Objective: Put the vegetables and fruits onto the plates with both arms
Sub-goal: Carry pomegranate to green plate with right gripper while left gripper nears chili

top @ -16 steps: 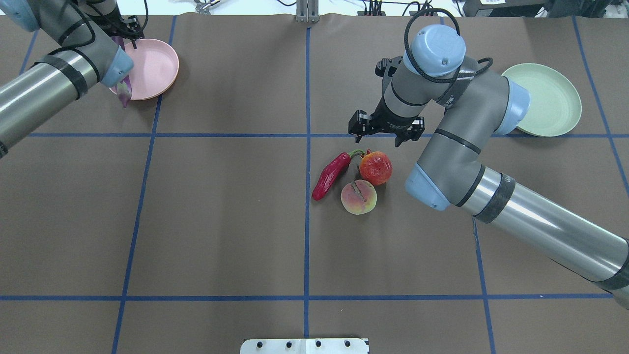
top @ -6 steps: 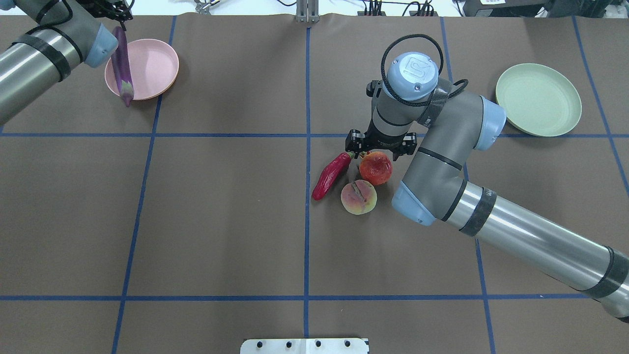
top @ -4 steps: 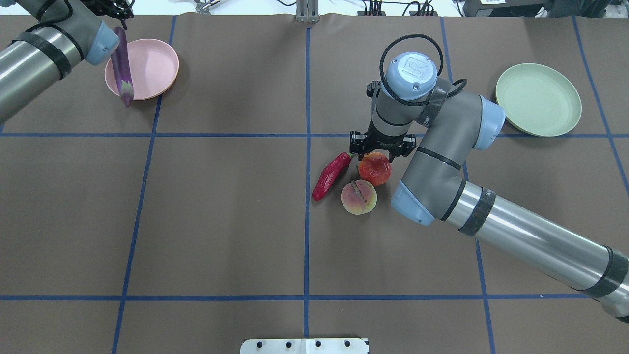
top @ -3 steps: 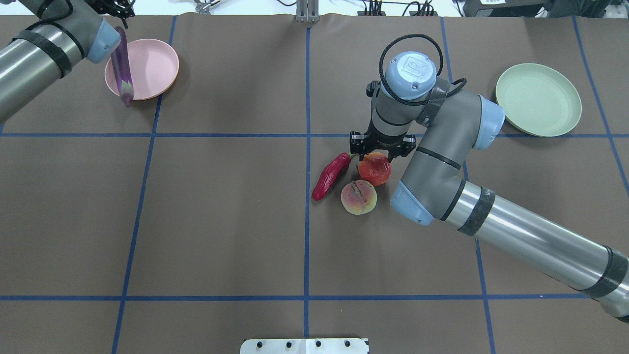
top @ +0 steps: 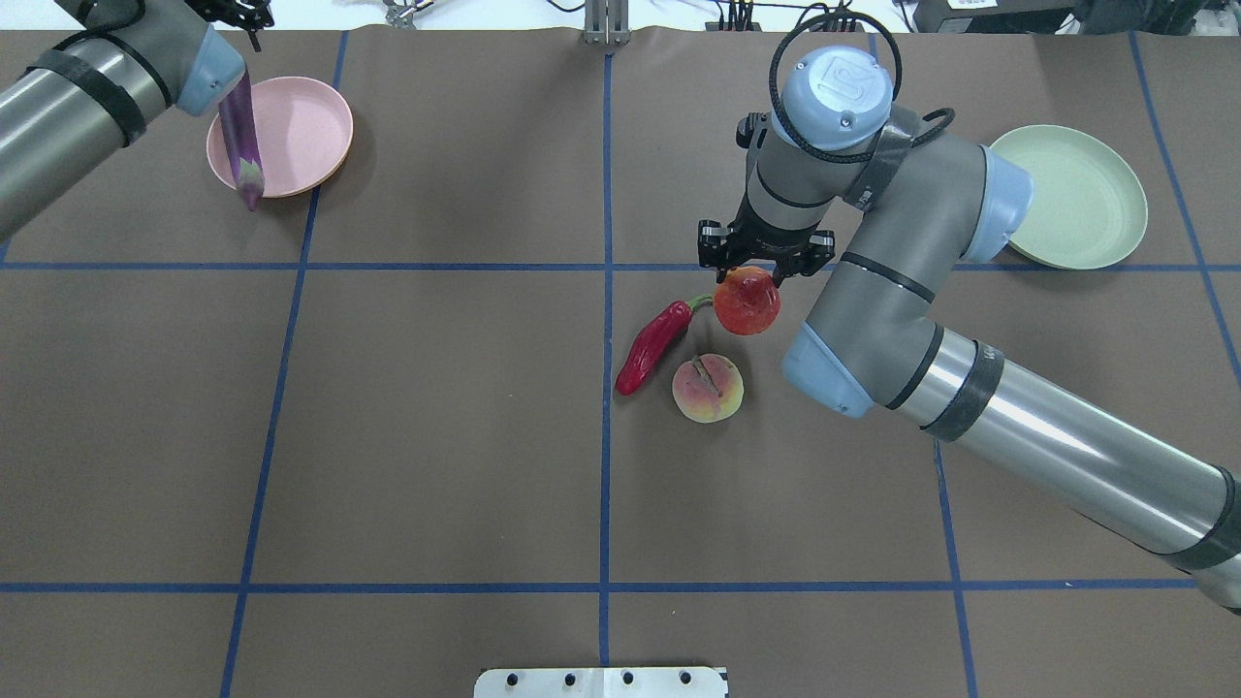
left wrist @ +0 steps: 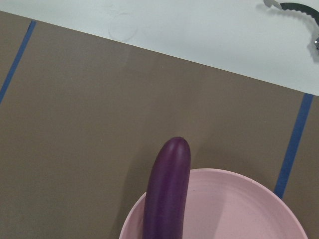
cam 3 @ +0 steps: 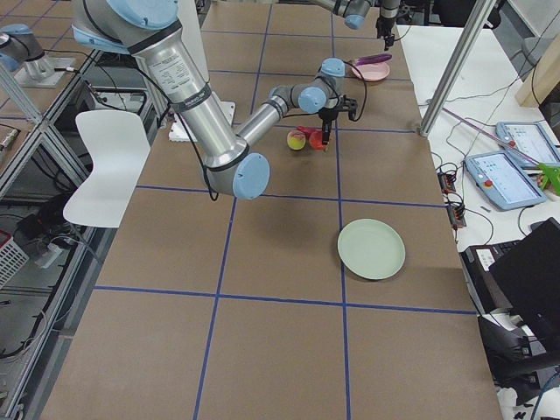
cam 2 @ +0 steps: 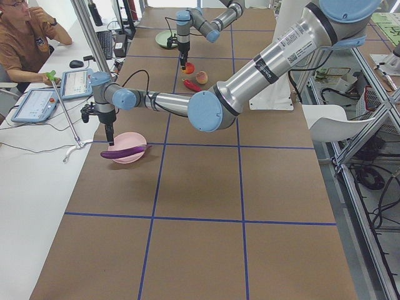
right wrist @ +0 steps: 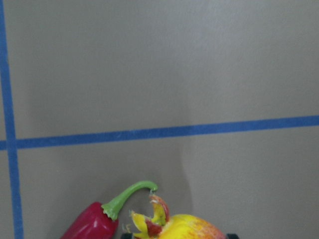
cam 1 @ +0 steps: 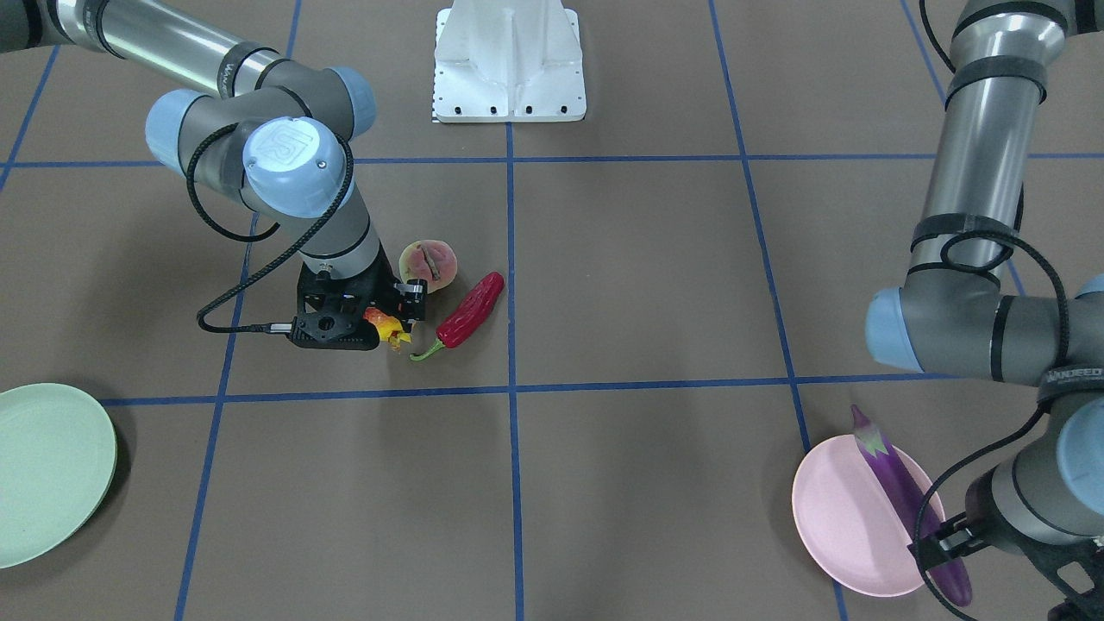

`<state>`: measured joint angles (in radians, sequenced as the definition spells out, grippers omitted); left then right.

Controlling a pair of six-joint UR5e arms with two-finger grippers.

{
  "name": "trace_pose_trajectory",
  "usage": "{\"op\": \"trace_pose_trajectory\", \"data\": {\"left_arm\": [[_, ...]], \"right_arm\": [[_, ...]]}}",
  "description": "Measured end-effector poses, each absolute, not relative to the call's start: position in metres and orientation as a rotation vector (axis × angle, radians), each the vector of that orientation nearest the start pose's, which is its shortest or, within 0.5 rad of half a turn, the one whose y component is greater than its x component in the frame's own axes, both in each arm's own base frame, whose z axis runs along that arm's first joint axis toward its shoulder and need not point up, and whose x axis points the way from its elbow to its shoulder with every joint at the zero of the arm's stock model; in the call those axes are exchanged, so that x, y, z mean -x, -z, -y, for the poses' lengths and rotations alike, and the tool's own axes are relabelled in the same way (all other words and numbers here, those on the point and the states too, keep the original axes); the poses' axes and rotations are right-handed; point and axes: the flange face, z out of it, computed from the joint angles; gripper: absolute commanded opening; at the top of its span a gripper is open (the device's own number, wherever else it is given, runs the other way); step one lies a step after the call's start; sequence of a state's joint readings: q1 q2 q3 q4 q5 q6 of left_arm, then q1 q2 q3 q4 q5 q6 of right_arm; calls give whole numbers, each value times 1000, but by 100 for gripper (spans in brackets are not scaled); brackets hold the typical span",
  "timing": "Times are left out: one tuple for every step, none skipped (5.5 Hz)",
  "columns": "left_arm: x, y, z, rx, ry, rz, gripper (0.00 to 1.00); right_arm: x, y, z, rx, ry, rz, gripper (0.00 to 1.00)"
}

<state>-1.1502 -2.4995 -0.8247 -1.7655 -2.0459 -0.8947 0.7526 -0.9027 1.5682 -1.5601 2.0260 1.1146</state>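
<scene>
My right gripper (top: 761,271) is shut on the red-and-yellow pomegranate (top: 747,302) and holds it just above the table; its crown shows in the right wrist view (right wrist: 159,219). The red chili (top: 652,346) and the peach (top: 709,388) lie on the table beside it. The mint green plate (top: 1076,199) is bare at the far right. The purple eggplant (top: 240,145) lies across the rim of the pink plate (top: 301,131). My left gripper (cam 1: 938,543) is open and hovers above the eggplant's rounded end (left wrist: 167,194), apart from it.
The white base block (cam 1: 507,60) stands at the robot's side of the table. Blue tape lines cross the brown cover. An operator (cam 2: 25,44) sits beyond the table's far edge by the pink plate, with tablets and cables next to him.
My right gripper came down over the pomegranate, shut on it and lifted it a little toward the far side. My left gripper let go of the eggplant and drew back.
</scene>
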Motion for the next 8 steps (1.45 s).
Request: {"op": "trace_pose_trajectory", "data": {"left_arm": [[-284,-351,802,3,356,-634,99],[-321,-301,777,-8,332,-682,98],[-380,-251,736,-20,296,-743,99],[-437,-204,695,-28,250,-804,99],[-478,-166,664,-37,199,-856,99],[-507,-136,639,-42,150,-892,99],[-526,-118,623,-43,116,-912,99],[-540,-111,610,-40,91,-918,99]], "right_arm": [[429,-263,565,-36,-158,791,0],[403,-268,584,-58,-179,781,0],[373,-279,604,-84,-173,759,0],[340,-300,628,-108,-149,723,0],[308,-330,655,-119,-119,677,0],[275,-371,681,-113,-74,625,0],[246,-422,693,-99,-19,591,0],[220,-476,690,-93,25,580,0]]}}
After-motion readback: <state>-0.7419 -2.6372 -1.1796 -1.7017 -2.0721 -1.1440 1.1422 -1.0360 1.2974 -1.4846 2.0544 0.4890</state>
